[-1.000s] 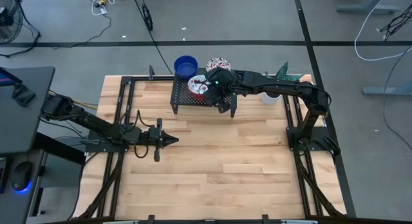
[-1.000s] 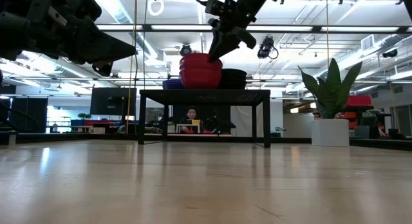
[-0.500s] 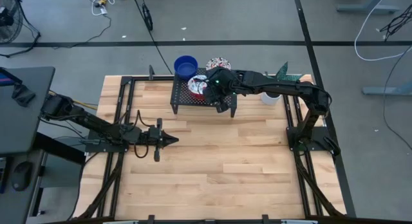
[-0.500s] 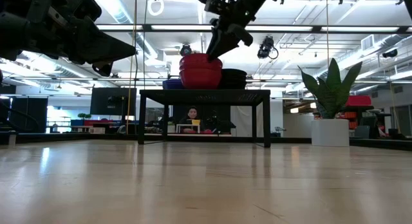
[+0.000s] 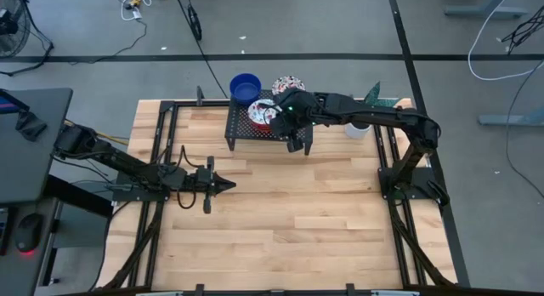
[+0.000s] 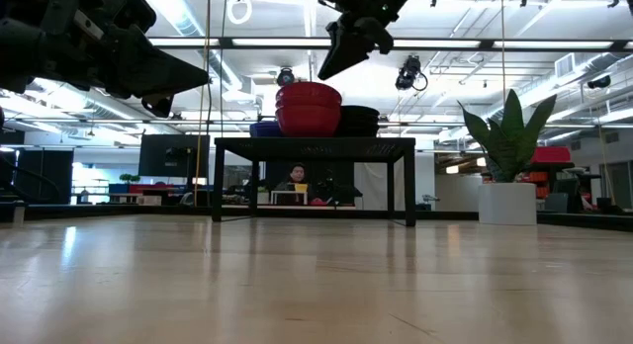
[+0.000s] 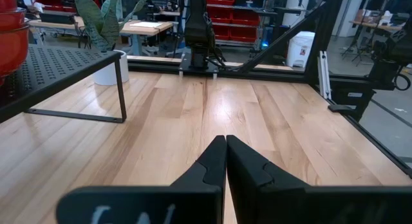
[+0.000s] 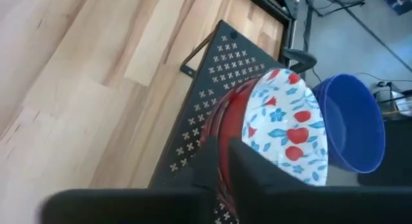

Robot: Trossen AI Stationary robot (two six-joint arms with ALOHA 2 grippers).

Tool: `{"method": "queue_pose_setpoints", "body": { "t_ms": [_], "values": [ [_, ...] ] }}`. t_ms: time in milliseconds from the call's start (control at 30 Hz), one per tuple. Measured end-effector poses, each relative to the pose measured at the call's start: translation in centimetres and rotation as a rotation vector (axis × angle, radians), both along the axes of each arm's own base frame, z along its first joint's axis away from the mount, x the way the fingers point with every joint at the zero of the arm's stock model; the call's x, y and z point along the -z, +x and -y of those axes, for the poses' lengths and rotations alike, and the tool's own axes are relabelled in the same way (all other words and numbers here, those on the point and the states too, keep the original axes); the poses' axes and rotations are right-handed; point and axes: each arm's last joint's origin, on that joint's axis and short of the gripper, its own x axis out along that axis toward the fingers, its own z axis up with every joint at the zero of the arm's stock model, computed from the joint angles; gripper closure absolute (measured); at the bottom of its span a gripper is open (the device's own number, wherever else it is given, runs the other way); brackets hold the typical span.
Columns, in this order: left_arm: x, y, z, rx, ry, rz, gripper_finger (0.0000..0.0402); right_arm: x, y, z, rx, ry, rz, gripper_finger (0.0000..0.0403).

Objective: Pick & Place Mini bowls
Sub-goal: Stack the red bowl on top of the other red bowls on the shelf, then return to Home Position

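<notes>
Nearest, the left claw (image 5: 228,185) hung low over the bare worktop (image 5: 280,228), its fingers pinched together on nothing, likely parked so the other arm had room. Farther back stood the black perforated rack (image 6: 313,144), and on it a stack of mini bowls (image 6: 309,107), red outside and floral white inside, nested rim-up so each axis ran vertical and the openings faced the ceiling. A blue bowl (image 5: 245,87) and another patterned bowl (image 5: 288,83) sat at the rack's far edge. The right claw (image 6: 334,57) hovered just above the stack, clear of its rim; it carried no bowl, and its jaws stood nearly shut. The potted plant (image 6: 507,161) stood off to the side.
</notes>
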Motion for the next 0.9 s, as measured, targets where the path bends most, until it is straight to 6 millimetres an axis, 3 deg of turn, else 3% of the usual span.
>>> {"method": "queue_pose_setpoints", "body": {
  "t_ms": [100, 633, 767, 900],
  "values": [
    [0.0, 0.0, 0.0, 0.000, 0.000, 0.000, 0.0387, -0.1, -0.1, 0.3, 0.008, -0.002, 0.008, 0.0395],
    [0.1, 0.0, 0.0, 0.000, 0.002, -0.009, 0.0388, 0.8, 0.4, 1.1, 0.007, 0.021, -0.003, 0.0391],
    [0.1, 0.0, 0.0, 0.001, 0.002, -0.011, 0.0388, -1.0, -0.6, 0.2, 0.017, -0.006, 0.037, 0.0396],
    [0.1, 0.0, 0.0, 0.002, 0.002, -0.011, 0.0388, -3.2, -2.9, -1.8, 0.052, 0.056, 0.047, 0.0400]
  ]
}}
